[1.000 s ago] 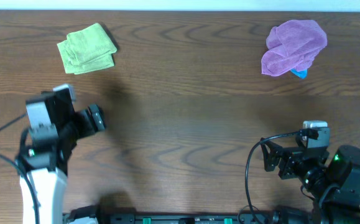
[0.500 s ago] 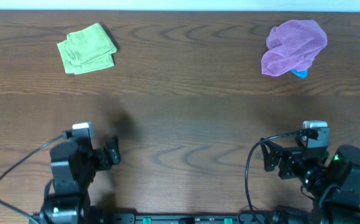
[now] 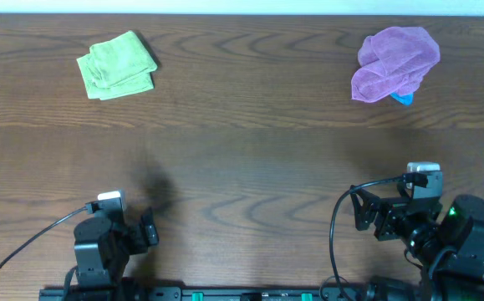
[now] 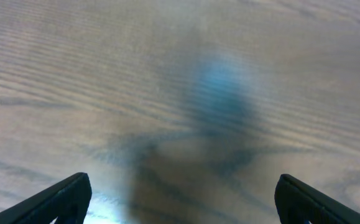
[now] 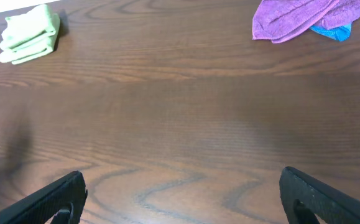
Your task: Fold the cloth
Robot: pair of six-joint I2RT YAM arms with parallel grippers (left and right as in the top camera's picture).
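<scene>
Green cloth (image 3: 117, 64) lies at the far left of the desk (image 3: 250, 150) as a compact stack with layered edges showing. It reads as already folded, so nothing needs holding. Left fingers (image 4: 68, 198) are spread wide and empty, aimed at bare wood near the front edge. Right fingers (image 5: 61, 194) are likewise wide apart and empty, high at front right, with that camera looking across the whole desk. Both are well apart from the cloth. Looks like a parked pose, so the arms can't snag the fold. Purple cloth (image 3: 394, 63) is bunched at far right over something blue (image 3: 402, 99), not part of this job.
</scene>
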